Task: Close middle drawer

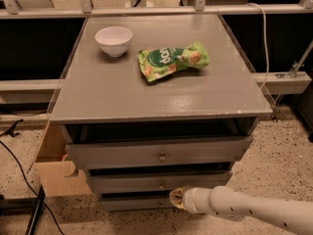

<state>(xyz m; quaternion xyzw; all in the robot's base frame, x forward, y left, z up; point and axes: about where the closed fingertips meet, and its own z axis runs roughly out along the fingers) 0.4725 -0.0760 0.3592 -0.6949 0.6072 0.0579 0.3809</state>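
The middle drawer (146, 182) is a grey front with a small brass knob (161, 185), below the taller top drawer (156, 153) and above the slim bottom drawer (132, 203). A dark gap shows above the middle front, and it stands a little out from the cabinet. My gripper (176, 198) is at the end of the white arm (244, 208) that comes in from the lower right. Its tip is at the lower edge of the middle drawer front, just below and right of the knob.
A white bowl (113, 40) and a green snack bag (172, 60) lie on the grey cabinet top (146, 92). The top drawer also stands out a little. A cardboard box (54, 173) and black cables (19, 170) are on the floor to the left.
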